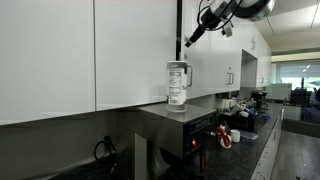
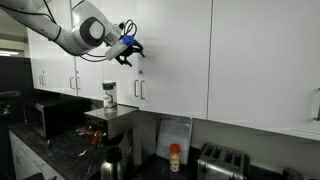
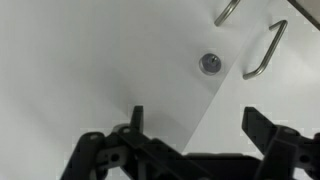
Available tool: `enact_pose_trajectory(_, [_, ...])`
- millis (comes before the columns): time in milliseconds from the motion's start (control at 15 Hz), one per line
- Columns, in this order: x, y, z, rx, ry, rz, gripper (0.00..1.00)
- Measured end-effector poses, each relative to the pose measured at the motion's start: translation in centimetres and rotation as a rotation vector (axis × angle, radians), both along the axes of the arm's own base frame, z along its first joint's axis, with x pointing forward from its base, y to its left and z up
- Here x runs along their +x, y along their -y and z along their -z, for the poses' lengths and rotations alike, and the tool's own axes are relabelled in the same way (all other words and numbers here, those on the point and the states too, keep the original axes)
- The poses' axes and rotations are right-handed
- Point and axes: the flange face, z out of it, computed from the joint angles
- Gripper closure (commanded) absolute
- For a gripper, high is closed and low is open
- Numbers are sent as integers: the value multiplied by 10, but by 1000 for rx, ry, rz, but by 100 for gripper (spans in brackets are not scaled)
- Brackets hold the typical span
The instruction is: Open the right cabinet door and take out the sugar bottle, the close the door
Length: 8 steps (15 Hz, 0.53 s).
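The sugar bottle (image 1: 178, 84), clear with whitish contents and a light cap, stands upright on a steel appliance below the cabinets; it also shows in an exterior view (image 2: 110, 95). The right cabinet door (image 2: 175, 55) is plain white and stands slightly ajar, with its silver bar handle (image 2: 142, 90) near its left edge. In an exterior view the same door (image 1: 135, 50) ends at a dark vertical seam. My gripper (image 2: 133, 48) is open and empty, high up against the door fronts above the handles and the bottle (image 1: 190, 40). In the wrist view the open fingers (image 3: 193, 112) face white panels, with two bar handles (image 3: 262, 50) at the upper right.
The steel appliance (image 2: 110, 120) stands on a dark counter. A microwave (image 2: 45, 115) is beside it, a toaster (image 2: 222, 160) further along, and a yellow bottle (image 2: 175, 157) against the wall. More white cabinets with handles (image 1: 229, 77) run beyond.
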Motion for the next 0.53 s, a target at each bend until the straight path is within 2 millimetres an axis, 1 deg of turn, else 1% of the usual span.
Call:
enact_pose_trajectory(267, [5,12,-4,-3,10,-18,0])
enact_pose_trajectory(533, [22,26,-6,0,16,-20,0])
